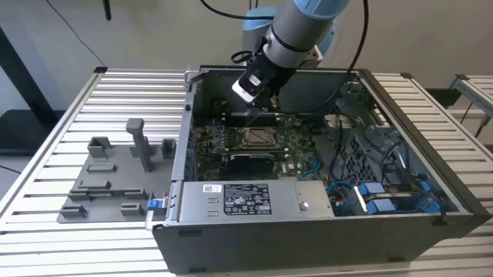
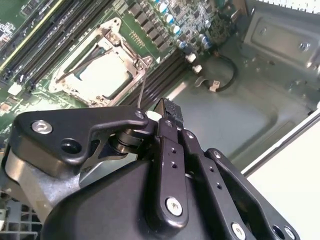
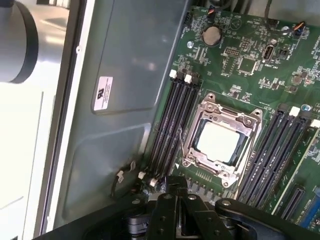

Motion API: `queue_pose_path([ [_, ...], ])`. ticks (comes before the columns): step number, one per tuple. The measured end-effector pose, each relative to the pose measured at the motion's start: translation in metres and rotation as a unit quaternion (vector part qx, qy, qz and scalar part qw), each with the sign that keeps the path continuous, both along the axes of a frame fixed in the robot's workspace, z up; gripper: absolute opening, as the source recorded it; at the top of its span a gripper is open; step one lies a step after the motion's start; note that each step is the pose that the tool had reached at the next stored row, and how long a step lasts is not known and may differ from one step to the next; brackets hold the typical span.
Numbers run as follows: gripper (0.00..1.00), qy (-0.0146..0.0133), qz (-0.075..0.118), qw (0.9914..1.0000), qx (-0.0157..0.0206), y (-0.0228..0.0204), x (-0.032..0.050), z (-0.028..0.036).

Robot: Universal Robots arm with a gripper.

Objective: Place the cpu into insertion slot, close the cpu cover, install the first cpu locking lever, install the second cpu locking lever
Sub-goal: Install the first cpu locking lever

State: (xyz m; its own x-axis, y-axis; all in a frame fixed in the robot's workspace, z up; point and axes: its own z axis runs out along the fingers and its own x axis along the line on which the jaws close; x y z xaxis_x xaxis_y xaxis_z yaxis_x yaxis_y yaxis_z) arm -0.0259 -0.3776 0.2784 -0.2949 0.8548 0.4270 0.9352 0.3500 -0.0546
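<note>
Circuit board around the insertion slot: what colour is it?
The circuit board is green, clearest in the first wrist view.

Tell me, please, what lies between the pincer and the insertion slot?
Memory slots and a thin lever, seen in the second wrist view.

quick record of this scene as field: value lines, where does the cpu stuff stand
setting: open computer case on a slatted table
cpu: seated in the insertion slot, pale top showing
cpu cover: down, framing the cpu
lever: thin wire, raised off the board between the slot and the memory slots
end effector: over the board beside the slot, nearest that lever
</note>
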Motion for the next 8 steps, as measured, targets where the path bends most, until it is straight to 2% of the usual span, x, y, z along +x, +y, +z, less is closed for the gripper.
queue_pose_path([
  [3, 0.11, -0.0004, 0.007, 0.99998, 0.0001, 0.0001, 0.0002, -0.0001],
  [4, 0.11, -0.0011, 0.024, 0.9997, -0.0001, 0.0001, 0.0002, 0.0001],
  [5, 0.11, -0.0015, 0.033, 0.99945, 0.0, 0.0001, 0.0002, 0.0001],
  [7, 0.11, -0.002, 0.07, 0.99758, 0.0, 0.0001, 0.0002, 0.0002],
  [8, 0.11, -0.0022, 0.078, 0.99691, 0.0001, 0.0001, 0.0002, 0.0002],
])
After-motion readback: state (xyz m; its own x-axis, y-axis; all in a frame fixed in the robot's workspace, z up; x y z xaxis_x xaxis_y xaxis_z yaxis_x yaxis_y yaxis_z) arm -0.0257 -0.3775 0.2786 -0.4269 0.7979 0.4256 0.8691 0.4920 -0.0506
